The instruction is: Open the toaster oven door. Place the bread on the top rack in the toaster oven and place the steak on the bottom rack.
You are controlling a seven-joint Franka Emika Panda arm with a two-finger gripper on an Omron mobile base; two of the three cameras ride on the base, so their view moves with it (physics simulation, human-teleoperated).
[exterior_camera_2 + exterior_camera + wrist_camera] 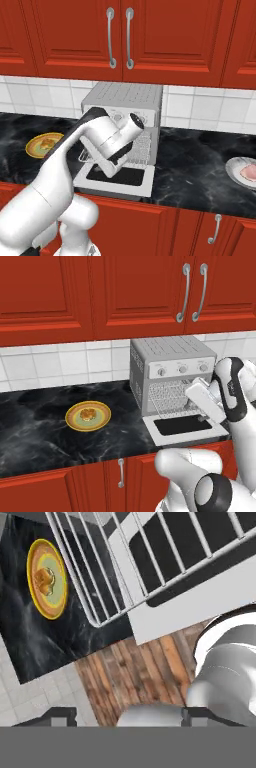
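Red-cabinet kitchen worktop (pixel 40 431) carries the oven (pixel 170 373), door (pixel 182 428) dropped flat for rack access; my tool (pixel 202 415) hangs over it, jaw state unclear, bread (pixel 87 415) waiting on its plate (pixel 102 423).

**Kitchen bkgd: red cabs, black marble**

Red upper cabinets (pixel 90 291) w/ silver handles (pixel 185 293) are spanning top of both base views. White tile backsplash (pixel 60 363) is running mid-frame, black marble counter (pixel 35 426) below. Red lower cabinets (pixel 100 481) are lining bottom edge. Wood plank floor (pixel 145 677) is showing lower centre, hand view.
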